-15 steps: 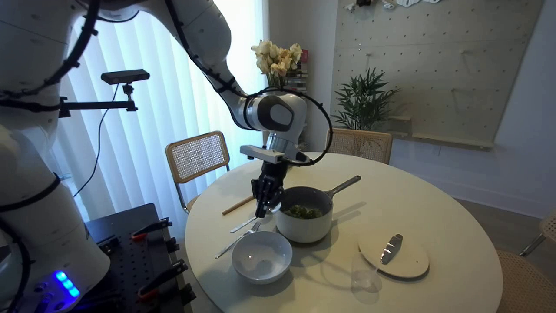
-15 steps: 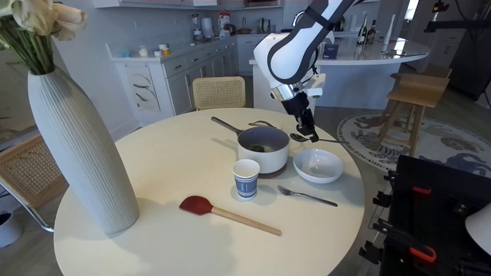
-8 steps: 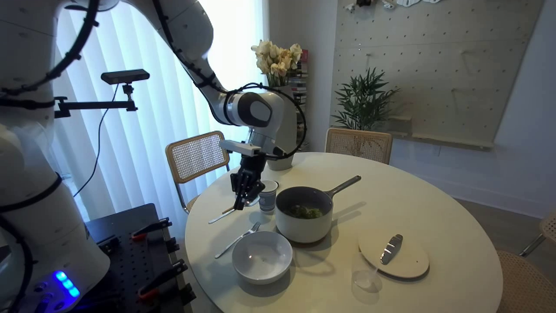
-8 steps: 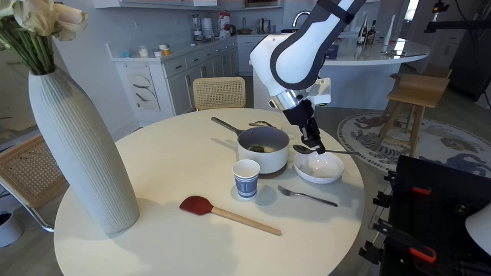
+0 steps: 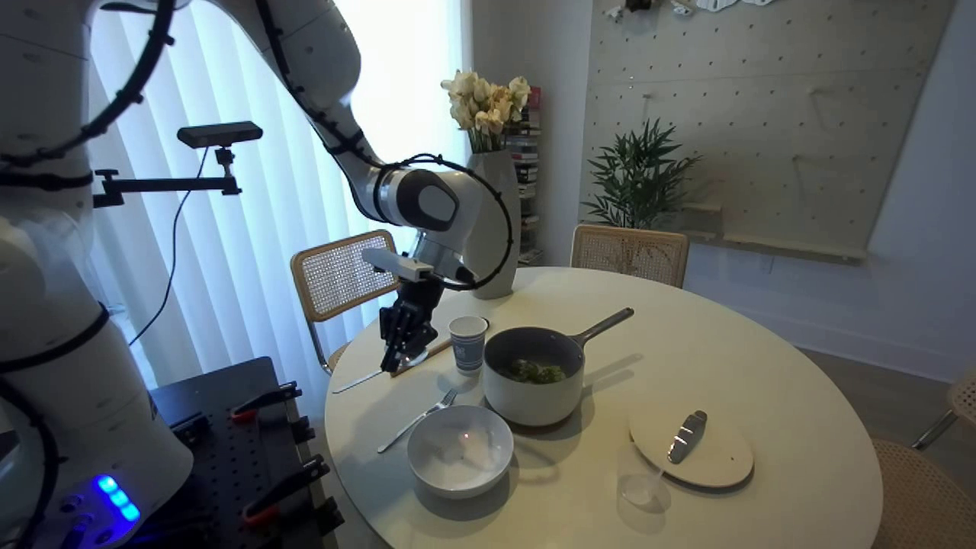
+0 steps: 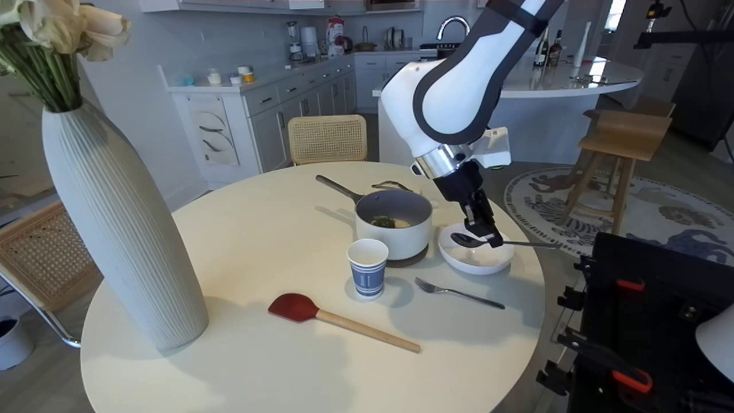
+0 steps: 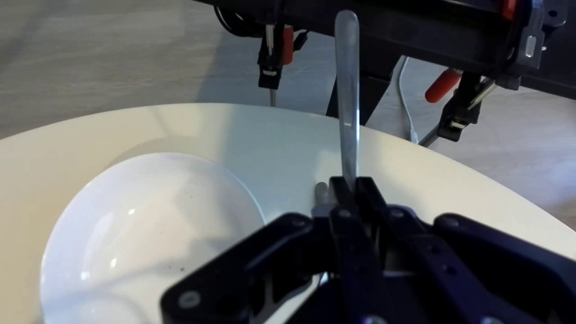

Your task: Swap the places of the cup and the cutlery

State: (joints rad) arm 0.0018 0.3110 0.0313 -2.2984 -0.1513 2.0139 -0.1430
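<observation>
The cup [image 6: 368, 275], a white paper cup with blue bands, stands upright beside the pot in both exterior views. My gripper [image 5: 390, 366] is shut on the spoon, one piece of the cutlery, and holds it level above the table. In the wrist view the spoon's handle [image 7: 348, 81] sticks out past the fingertips, while its bowl is hidden there; an exterior view shows the spoon's bowl [image 6: 467, 241]. The fork [image 6: 459, 294], the other piece of cutlery, lies flat on the table between the cup and the white bowl. Only the fork's handle end [image 7: 321, 191] shows beside the fingers.
A grey-white pot [image 5: 534, 404] with greens inside stands near the wide white bowl [image 5: 435, 476]. A red spatula [image 6: 295, 307] with a wooden handle lies past the cup. The tall vase [image 6: 120, 229], a clear glass [image 5: 640, 492] and a round board [image 5: 724, 461] are also on the table.
My gripper has carried the spoon away from the pot, across the bowl's side of the table toward the fork and spatula side. The cup has come out from behind the gripper.
</observation>
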